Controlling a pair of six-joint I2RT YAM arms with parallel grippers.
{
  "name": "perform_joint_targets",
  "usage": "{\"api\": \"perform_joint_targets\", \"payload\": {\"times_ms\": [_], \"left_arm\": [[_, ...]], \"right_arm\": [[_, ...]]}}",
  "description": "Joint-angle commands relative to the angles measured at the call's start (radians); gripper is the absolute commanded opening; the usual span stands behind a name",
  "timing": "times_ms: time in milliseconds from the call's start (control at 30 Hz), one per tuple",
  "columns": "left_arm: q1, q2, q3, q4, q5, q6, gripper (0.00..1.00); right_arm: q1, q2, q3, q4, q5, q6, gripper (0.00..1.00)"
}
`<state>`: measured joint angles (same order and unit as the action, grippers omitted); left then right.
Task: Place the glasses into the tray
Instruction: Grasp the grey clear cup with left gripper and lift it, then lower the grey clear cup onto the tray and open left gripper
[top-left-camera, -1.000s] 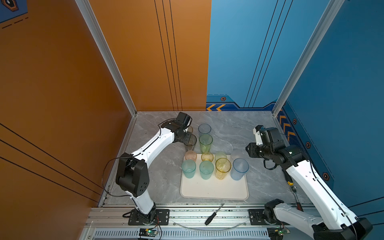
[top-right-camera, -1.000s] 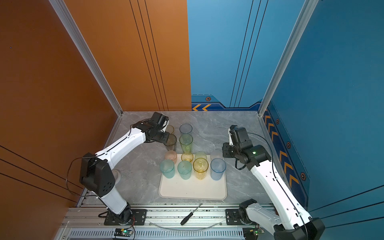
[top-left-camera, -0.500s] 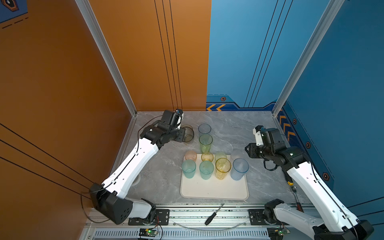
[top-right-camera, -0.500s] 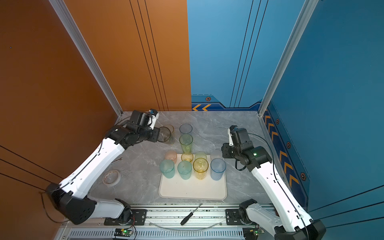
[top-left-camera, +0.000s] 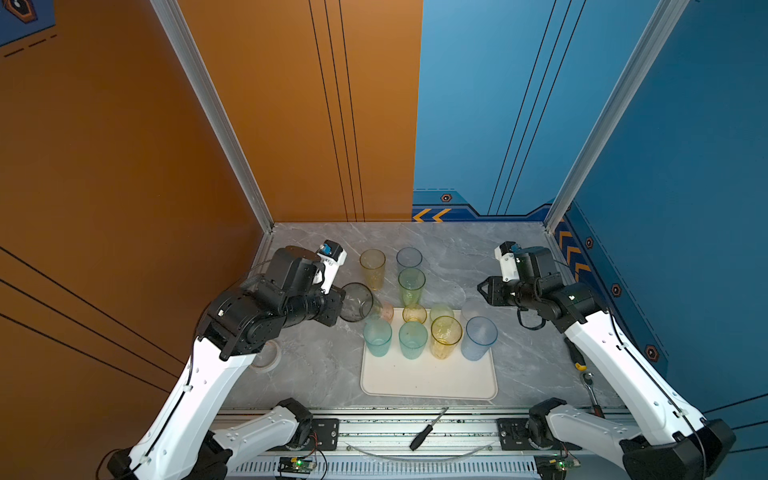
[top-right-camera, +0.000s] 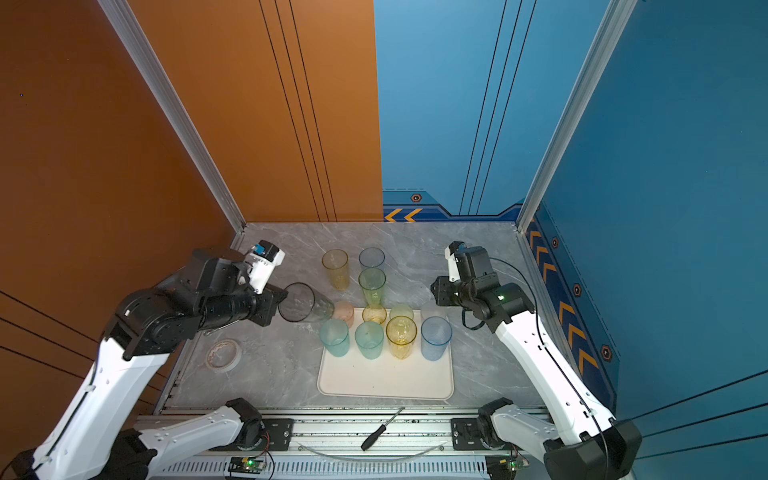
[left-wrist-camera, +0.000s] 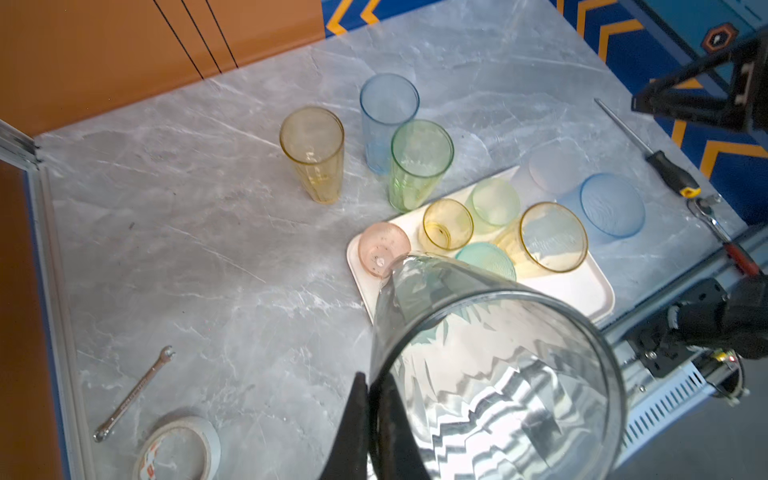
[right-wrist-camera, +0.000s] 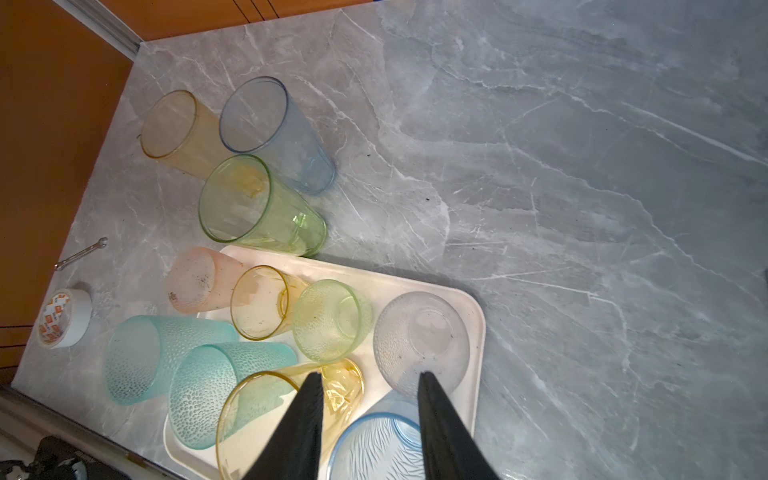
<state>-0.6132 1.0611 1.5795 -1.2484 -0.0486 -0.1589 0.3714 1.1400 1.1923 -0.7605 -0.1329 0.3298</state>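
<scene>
Left gripper (left-wrist-camera: 370, 390) pinches the rim of a tilted smoke-grey translucent tumbler (left-wrist-camera: 490, 365), with the cream-white rectangular tray's (left-wrist-camera: 565, 291) corner just ahead; right gripper (right-wrist-camera: 370, 378) hovers half-open, empty.

We read no words or numbers anywhere. The tape roll (right-wrist-camera: 62, 320) carries orange print too small to read; orange chevrons (top-left-camera: 434, 216) mark the back wall's blue band (top-left-camera: 465, 210).

A roll of white tape with orange print (top-right-camera: 223, 354) lies flat on the grey marble-patterned counter (top-right-camera: 282, 374), lower left in both top views. A small silver spanner (left-wrist-camera: 133, 392) lies near it. A black-handled screwdriver (top-left-camera: 428, 424) rests on the aluminium front rail (top-left-camera: 374, 432), bottom centre. At lower right, a black-and-yellow-handled screwdriver (top-left-camera: 575, 357) and a red-handled ratchet (top-left-camera: 592, 395) lie beside the blue wall (top-left-camera: 685, 208).
</scene>
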Motion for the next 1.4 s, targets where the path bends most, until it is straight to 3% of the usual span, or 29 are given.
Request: {"api": "perform_joint_targets", "payload": {"times_ms": [0, 200, 367, 767, 1367], "left_arm": [[-0.084, 0.025, -0.053, -0.071, 0.004, -0.085, 0.03], [-0.248, 0.107, -0.142, -0.068, -0.019, -0.191, 0.03], [-0.326, 0.159, -0.201, -0.061, -0.024, -0.261, 0.03], [-0.323, 0.16, -0.39, 0.094, -0.09, -0.31, 0.03], [-0.271, 0.13, -0.515, 0.168, -0.083, -0.309, 0.03]], "right_arm": [[0.012, 0.029, 0.07, 0.071, -0.032, 0.0, 0.37], [0.026, 0.091, 0.113, 0.106, -0.058, 0.002, 0.37], [0.04, 0.119, 0.123, 0.124, -0.072, 0.002, 0.37], [0.044, 0.139, 0.144, 0.126, -0.088, -0.006, 0.37], [0.05, 0.185, 0.156, 0.116, -0.083, -0.009, 0.37]]}}
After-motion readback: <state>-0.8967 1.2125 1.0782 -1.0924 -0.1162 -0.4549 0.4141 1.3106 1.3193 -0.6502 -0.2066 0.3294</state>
